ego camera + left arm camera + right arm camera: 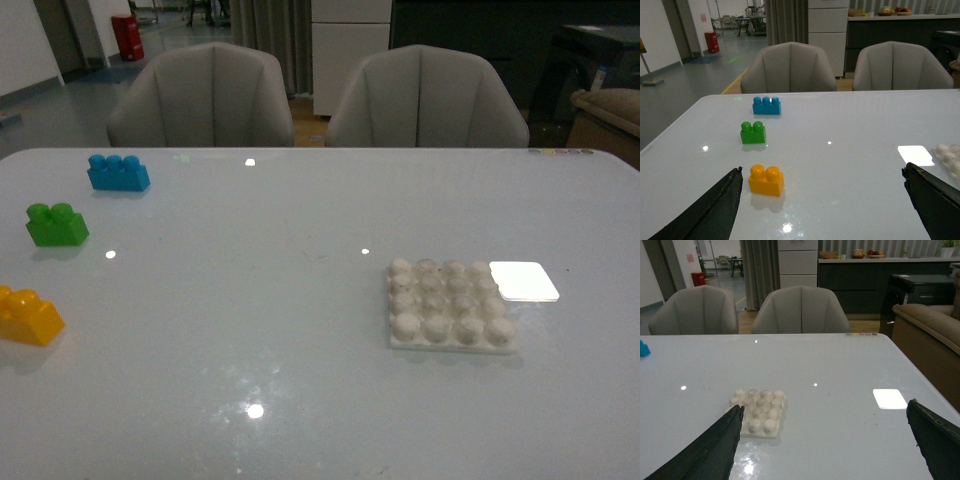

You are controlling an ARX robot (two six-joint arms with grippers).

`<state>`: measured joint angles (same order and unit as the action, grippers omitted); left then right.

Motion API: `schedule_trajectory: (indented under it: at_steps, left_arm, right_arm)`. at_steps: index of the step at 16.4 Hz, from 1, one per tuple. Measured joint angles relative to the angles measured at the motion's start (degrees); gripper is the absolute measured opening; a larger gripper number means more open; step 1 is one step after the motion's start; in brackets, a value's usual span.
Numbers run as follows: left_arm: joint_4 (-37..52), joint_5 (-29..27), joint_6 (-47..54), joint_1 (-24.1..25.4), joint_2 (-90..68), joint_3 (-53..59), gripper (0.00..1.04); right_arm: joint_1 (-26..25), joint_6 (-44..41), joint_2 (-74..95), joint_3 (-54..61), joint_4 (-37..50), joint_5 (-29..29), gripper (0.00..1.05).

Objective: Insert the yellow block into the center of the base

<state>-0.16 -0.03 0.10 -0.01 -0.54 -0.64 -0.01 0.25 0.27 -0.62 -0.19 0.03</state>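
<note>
Evidently pre-grasp: left pincer & right pincer held apart, empty. To be grasped next w/ left: small yellow-orange two-stud plastic block, lower left of frame.

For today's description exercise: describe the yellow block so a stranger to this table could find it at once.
On the pale table, three bricks line the left side. The yellow block is nearest the robot; the green brick and blue brick sit further back.

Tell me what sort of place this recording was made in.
Probably an office lounge or break area: a glossy white table with two grey upholstered chairs behind it, a brown sofa beside it, and a dark counter at the back.
</note>
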Motion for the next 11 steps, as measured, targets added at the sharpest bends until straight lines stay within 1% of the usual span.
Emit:
schedule_trajectory:
  at_steps: [11]
  left_arm:
    - [0.0,0.0,0.0,0.0,0.0,0.0,0.98]
  right_arm:
    - [0.0,0.0,0.0,0.0,0.0,0.0,0.98]
